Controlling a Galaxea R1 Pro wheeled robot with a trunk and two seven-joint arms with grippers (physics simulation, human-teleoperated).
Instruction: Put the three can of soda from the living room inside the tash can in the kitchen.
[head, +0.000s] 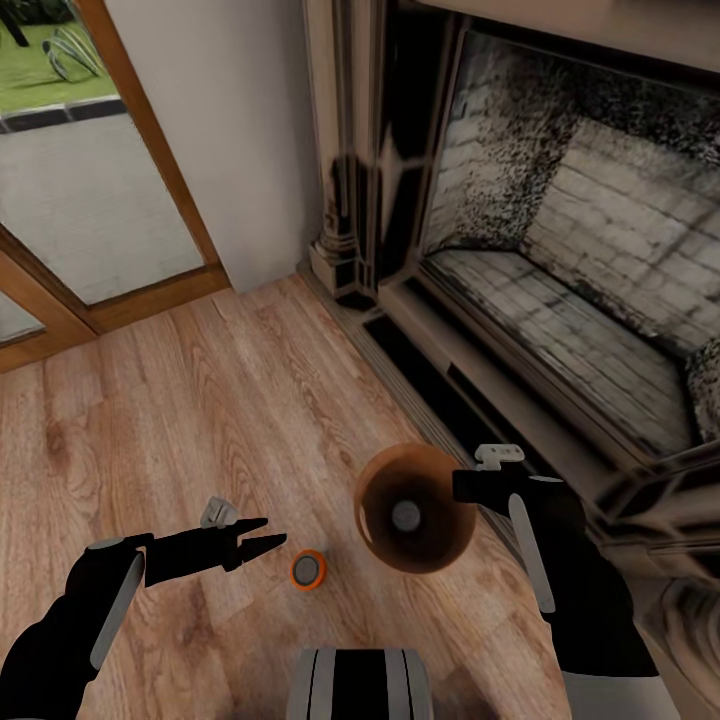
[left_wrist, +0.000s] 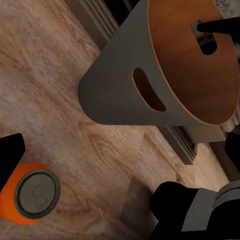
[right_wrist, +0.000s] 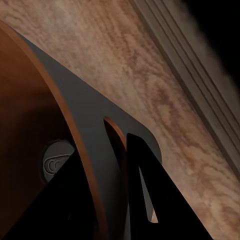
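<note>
Looking down on a warm brown wood floor (head: 200, 400) in a living room.

Nearest, just ahead of the robot's base (head: 360, 685): showing an orange soda can (head: 308, 569) standing upright on the boards, long axis vertical, grey top facing up. Resting alone, touching neither claw nor bin.

Just to the can's left and a little farther off: showing the left claw (head: 268, 533) reaching in level over the floor, fingers a little apart, holding nothing, tips pointing to the right and passing just beyond the can instead of straddling it. Seeing the same can (left_wrist: 30, 197) close beside one dark finger in the left wrist view.

To the can's right: showing the light-brown trash bin (head: 440, 540) being held at a tilt, open mouth turned up toward the head camera. Carrying a second soda can (head: 405, 516) at its bottom, grey top showing.

Showing the right claw (head: 462, 487) clamped on the bin's rim at a handle slot, one finger inside the wall and one outside, as seen from the right wrist camera.

Judging the left claw to be the nearer one to the loose can, and needing to come back toward the robot and down to grip the can's side.

Farther off, at the right: showing a dark-framed fireplace (head: 560, 250) with pale brick inside. Far left: showing a wood-framed glass door (head: 90, 200).
</note>
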